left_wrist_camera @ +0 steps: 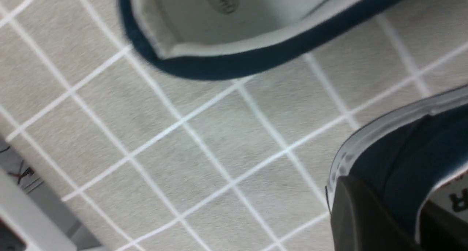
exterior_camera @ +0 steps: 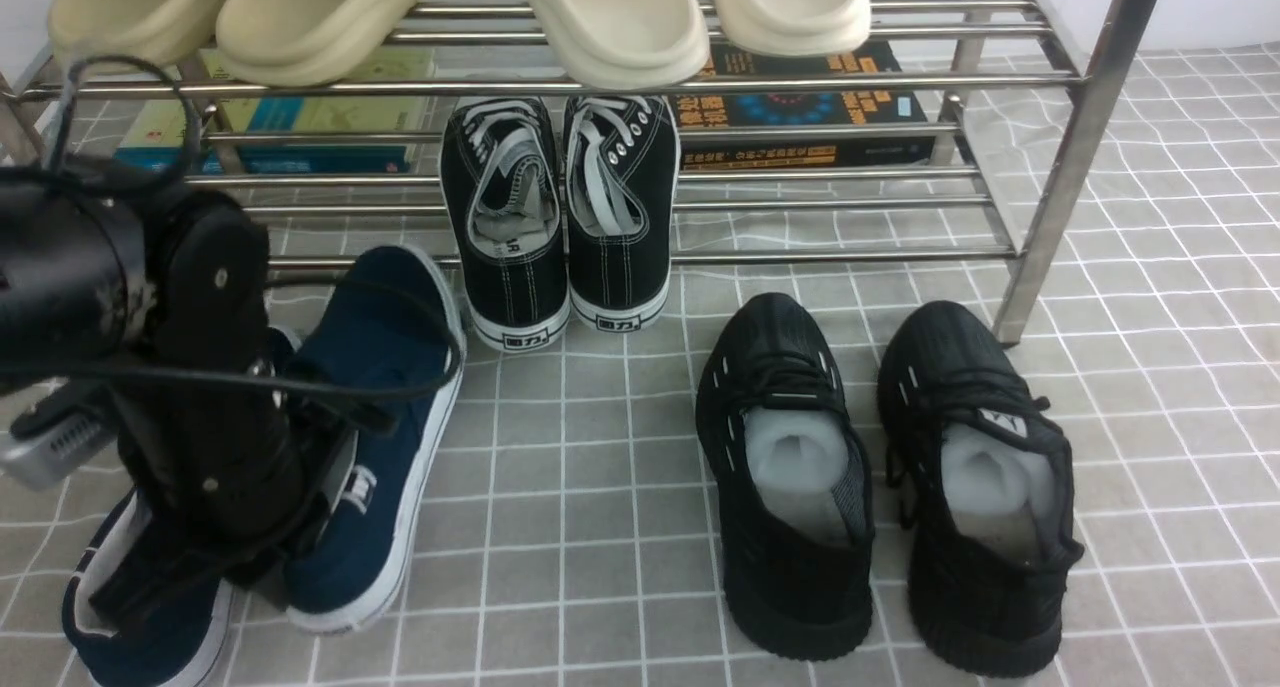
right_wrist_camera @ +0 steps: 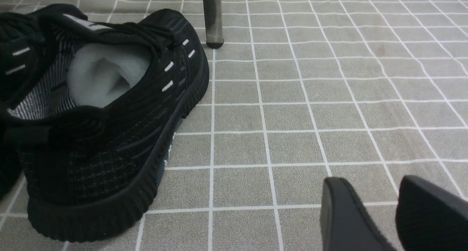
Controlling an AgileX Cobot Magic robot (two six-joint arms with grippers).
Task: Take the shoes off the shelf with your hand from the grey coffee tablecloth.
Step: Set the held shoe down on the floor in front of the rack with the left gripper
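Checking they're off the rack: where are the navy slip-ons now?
Front view, lower left: one navy slip-on sits on the grey cloth before the shelf, left of the black lace-ups, partly under the left claw, which holds the other.

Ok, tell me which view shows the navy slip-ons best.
Front view: both navy slip-ons are in view, partly behind the left arm. Left wrist shows only blurred close-up parts; right wrist shows none.

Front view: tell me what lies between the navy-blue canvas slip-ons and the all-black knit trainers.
Only bare grey-beige grid-lined cloth, shown in the front view; the black lace-up canvas sneakers stand farther back, at the steel-tube rack.
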